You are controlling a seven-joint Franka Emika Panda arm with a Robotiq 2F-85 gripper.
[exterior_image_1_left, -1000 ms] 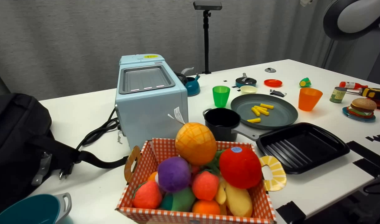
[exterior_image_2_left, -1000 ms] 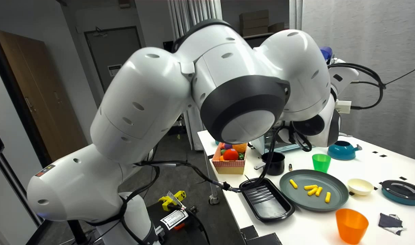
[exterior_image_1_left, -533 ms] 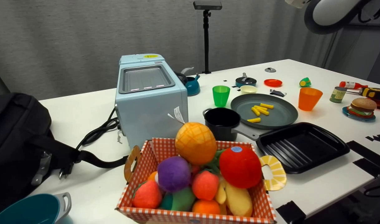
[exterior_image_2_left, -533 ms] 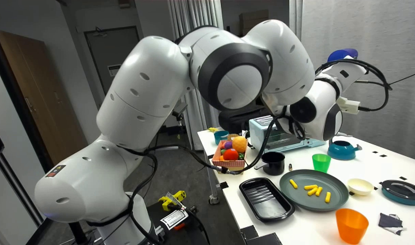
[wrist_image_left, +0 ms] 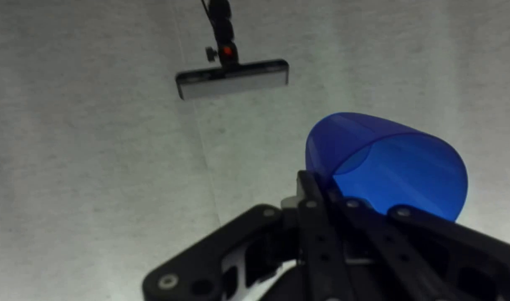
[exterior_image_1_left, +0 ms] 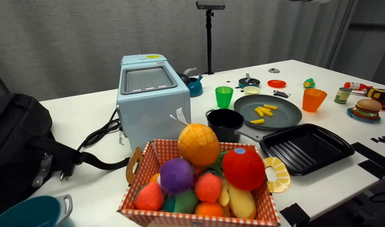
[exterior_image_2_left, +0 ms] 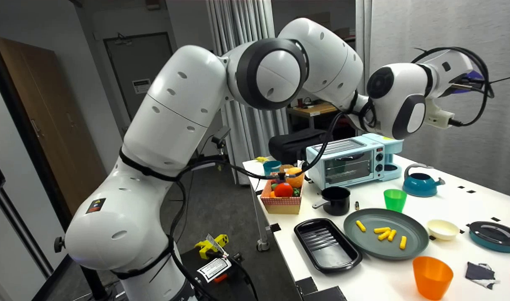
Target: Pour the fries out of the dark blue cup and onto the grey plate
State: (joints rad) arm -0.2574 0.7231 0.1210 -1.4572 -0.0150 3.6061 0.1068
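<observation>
My gripper (wrist_image_left: pixel 317 179) is shut on the wall of the dark blue cup (wrist_image_left: pixel 405 171) in the wrist view. The cup is tilted with its mouth toward the camera, and no fries show in the part of its inside that I see. In an exterior view a bit of the cup (exterior_image_2_left: pixel 474 75) shows behind the wrist, held high above the table. The yellow fries (exterior_image_1_left: pixel 264 111) lie on the grey plate (exterior_image_1_left: pixel 283 118) in both exterior views, some bunched near the middle and others apart. The plate (exterior_image_2_left: pixel 376 247) lies flat on the table.
Around the plate stand a green cup (exterior_image_2_left: pixel 394 200), an orange cup (exterior_image_2_left: pixel 432 278), a black pot (exterior_image_2_left: pixel 336 200), a black ridged tray (exterior_image_2_left: pixel 328 246) and a cream bowl (exterior_image_2_left: pixel 442 230). A toaster oven (exterior_image_1_left: pixel 154 110) and a fruit basket (exterior_image_1_left: pixel 198 216) are nearby.
The arm has swung, carrying the cup to the right in an exterior view and is itself almost out of the top of another. The fries, plate and other table objects have not moved.
</observation>
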